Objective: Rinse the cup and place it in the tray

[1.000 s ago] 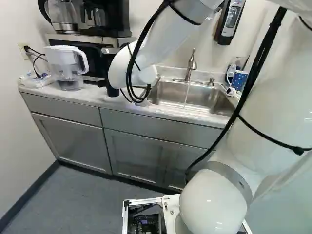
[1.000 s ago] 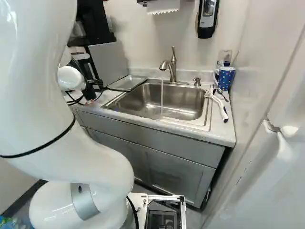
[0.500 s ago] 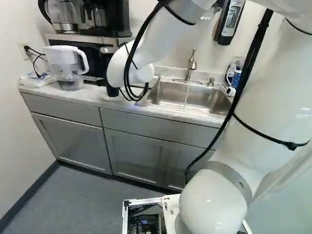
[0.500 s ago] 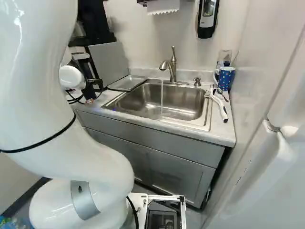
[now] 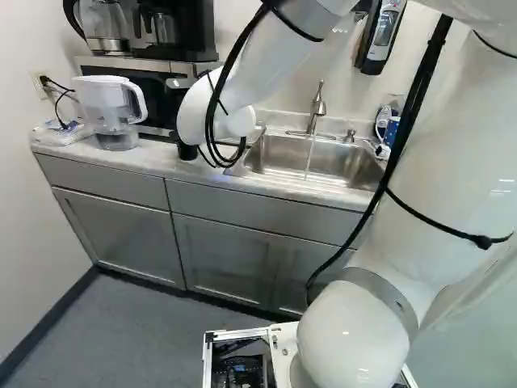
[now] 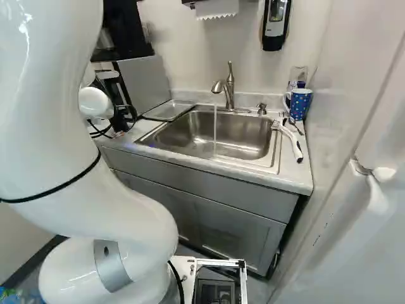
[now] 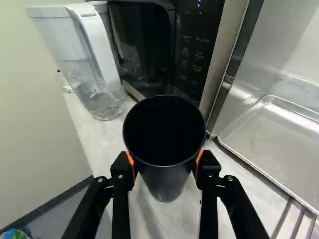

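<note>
My gripper [image 6: 121, 118] shows as a black shape beyond the arm in the right base view. In the wrist view the gripper [image 7: 165, 167] is shut on the dark cup [image 7: 167, 186], an orange pad against each side below the rim. The cup stands upright on the counter before the microwave; its mouth faces the camera and its inside looks black. In the left base view the cup [image 5: 187, 151] peeks out under the white wrist. The metal tray [image 6: 169, 111] lies left of the sink basin [image 6: 221, 136]. Water runs from the faucet [image 6: 229, 88].
A water pitcher [image 5: 113, 113] stands by the microwave [image 7: 144, 45], near the cup. A brush [image 6: 292, 142] and a blue dotted mug [image 6: 300, 103] are right of the sink. The soap dispenser [image 6: 276, 24] hangs on the wall. The counter's front edge [image 5: 161, 171] runs below the gripper.
The forearm and wrist have shifted slightly to the left in the left base view, mostly in the earlier half second. The base has stayed put, and the water was running before too.
</note>
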{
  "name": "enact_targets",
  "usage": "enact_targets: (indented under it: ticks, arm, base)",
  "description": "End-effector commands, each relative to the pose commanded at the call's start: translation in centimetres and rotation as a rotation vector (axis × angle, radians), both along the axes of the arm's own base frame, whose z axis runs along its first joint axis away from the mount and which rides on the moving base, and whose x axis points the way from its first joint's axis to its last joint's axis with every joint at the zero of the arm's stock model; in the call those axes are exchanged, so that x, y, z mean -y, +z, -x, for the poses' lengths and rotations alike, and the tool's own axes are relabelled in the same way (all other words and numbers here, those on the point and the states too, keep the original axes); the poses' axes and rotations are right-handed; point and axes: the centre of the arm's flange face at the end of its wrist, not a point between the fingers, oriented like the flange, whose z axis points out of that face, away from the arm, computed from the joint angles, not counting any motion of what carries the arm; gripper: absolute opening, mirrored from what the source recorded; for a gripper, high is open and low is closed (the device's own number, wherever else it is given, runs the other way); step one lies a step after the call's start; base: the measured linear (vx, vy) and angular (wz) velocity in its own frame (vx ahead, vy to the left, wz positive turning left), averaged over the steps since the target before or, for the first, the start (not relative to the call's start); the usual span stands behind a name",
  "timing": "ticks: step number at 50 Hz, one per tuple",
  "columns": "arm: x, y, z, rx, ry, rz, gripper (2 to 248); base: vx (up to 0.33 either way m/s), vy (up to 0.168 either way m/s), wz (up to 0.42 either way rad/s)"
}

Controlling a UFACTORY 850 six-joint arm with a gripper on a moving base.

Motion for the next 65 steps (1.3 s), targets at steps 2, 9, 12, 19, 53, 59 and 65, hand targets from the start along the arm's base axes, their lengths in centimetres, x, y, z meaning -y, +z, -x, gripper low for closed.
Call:
enact_targets:
  ticks: [2,9,12,19,53,59,65]
  arm:
    - [0.0,0.0,0.0,0.0,0.0,0.0,124]
    - [0.0,0.0,0.0,0.0,0.0,0.0,124]
    - [0.0,0.2,0.0,0.003,0.0,-0.002,124]
    - [0.2,0.8,0.1,0.014,-0.003,-0.009,124]
    - [3.9,4.4,1.2,0.082,-0.058,-0.048,124]
    - [4.5,5.0,1.2,0.094,-0.07,-0.055,124]
    - [5.1,5.6,1.1,0.106,-0.083,-0.061,124]
  base:
    - [0.0,0.0,0.0]
    - [0.0,0.0,0.0]
    - [0.0,0.0,0.0]
    - [0.0,0.0,0.0]
    - [0.0,0.0,0.0]
    - [0.0,0.0,0.0]
    - [0.0,0.0,0.0]
